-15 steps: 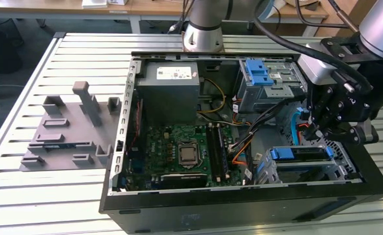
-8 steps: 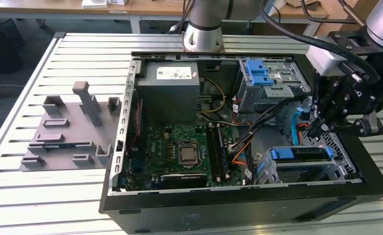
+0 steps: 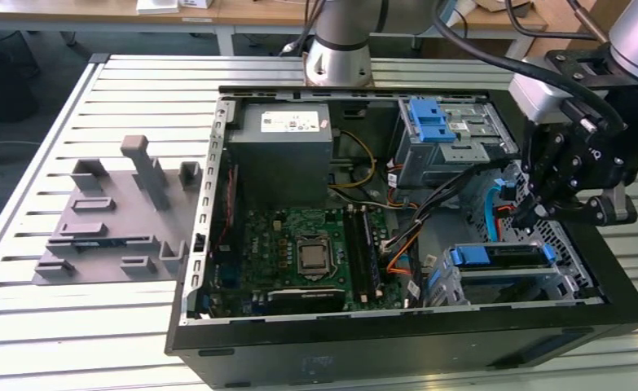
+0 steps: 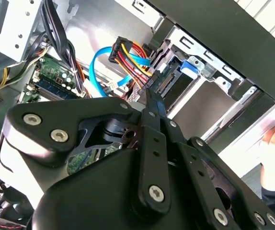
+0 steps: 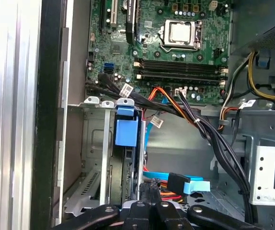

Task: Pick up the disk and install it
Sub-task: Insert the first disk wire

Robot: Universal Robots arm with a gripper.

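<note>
One end effector (image 3: 563,213) above drive bay (image 3: 511,273), fingers together, holding nothing, disk (image 5: 126,143) seated.

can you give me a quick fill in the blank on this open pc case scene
1. The gripper hangs over the open computer case at the exterior view's ____ side.
2. The drive cage below it has a ____ plastic latch.
3. The grey slotted fixture plate lies ____ the case.

Missing words: right; blue; outside

Workshop: open computer case (image 3: 406,342) (slatted metal bench (image 3: 80,342)).
</note>
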